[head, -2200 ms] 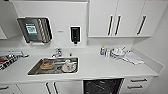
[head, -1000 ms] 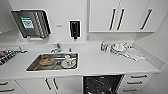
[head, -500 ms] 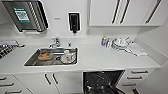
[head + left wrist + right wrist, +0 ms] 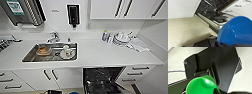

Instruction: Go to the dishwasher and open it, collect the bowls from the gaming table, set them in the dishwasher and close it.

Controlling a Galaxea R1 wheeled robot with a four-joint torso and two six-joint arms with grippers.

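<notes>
The dishwasher (image 4: 102, 80) stands open under the white counter, its dark inside and racks in sight. In the left wrist view its lowered door (image 4: 214, 21) lies just beyond a blue bowl (image 4: 235, 31), which my left gripper (image 4: 220, 43) holds by the rim above the beige floor. A sliver of that blue bowl (image 4: 73, 93) shows at the head view's lower edge. My right gripper (image 4: 218, 90) is shut on a green bowl (image 4: 200, 85), held over the robot's dark plate. The gaming table is out of view.
A steel sink (image 4: 51, 52) with dishes in it is set into the counter (image 4: 100, 53). Stacked plates (image 4: 121, 38), a bottle and a cloth lie at the right. White drawers (image 4: 136, 72) flank the dishwasher on the right, and cabinet doors (image 4: 50, 76) stand to its left.
The camera has come closer to the counter and looks further down. The sink and the open dishwasher now show larger and higher in the head view.
</notes>
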